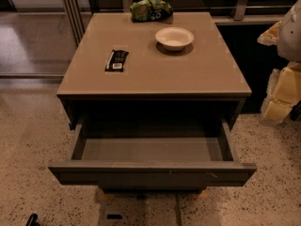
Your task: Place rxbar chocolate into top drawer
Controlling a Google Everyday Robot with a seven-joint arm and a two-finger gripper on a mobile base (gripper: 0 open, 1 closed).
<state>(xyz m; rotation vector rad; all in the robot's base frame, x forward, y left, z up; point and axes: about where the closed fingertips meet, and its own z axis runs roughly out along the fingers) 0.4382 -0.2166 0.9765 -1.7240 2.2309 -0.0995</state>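
Chocolate bar [116,60] lies flat on tabletop [155,79], left side, not yet in open drawer [150,149]. My arm [282,91] with jaws at right edge, well apart from bar; jaws are open. Risk: thin wrapper slips at pinch, or drops outside drawer front.

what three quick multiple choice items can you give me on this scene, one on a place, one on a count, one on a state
1. Where does the rxbar chocolate lie?
A) in the drawer
B) on the cabinet top, left side
C) on the floor

2. How many bowls stand on the cabinet top?
A) one
B) two
C) three

3. The top drawer is
A) shut
B) pulled open
C) taken out

Answers:
1. B, the bar lies flat to the left of the bowl.
2. A, only one white bowl shows.
3. B, its inside is exposed.

The gripper is at the right edge, away from the bar.
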